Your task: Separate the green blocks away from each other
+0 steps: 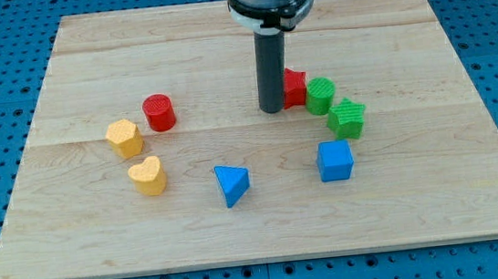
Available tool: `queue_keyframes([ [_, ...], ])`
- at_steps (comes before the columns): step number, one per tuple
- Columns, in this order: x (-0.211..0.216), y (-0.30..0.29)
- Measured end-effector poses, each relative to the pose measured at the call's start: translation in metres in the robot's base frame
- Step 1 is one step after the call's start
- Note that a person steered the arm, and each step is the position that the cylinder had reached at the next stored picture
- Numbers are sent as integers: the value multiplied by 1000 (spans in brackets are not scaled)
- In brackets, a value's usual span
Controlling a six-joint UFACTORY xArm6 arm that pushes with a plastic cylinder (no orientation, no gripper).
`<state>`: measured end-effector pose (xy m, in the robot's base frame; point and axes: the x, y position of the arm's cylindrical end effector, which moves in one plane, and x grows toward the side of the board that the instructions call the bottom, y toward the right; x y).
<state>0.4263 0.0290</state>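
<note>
Two green blocks sit close together at the view's right of centre: a green cylinder [321, 94] and, just below and right of it, a green star-like block [347, 118]; they look touching or nearly so. A red block [294, 87] lies against the cylinder's left side, partly hidden by the rod. My tip [272, 110] rests on the board just left of that red block, about one block's width left of the green cylinder.
A blue cube [335, 160] lies below the green star-like block. A blue triangle [232, 183] is at bottom centre. A red cylinder [159, 112], a yellow hexagon [125, 138] and a yellow heart [148, 176] are at the left. The wooden board [259, 239] ends near all sides.
</note>
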Motion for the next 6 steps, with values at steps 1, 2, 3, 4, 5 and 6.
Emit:
queue_keyframes([
  [1, 16, 6],
  [2, 15, 44],
  [3, 14, 89],
  [4, 15, 98],
  [5, 13, 126],
  [6, 2, 141],
])
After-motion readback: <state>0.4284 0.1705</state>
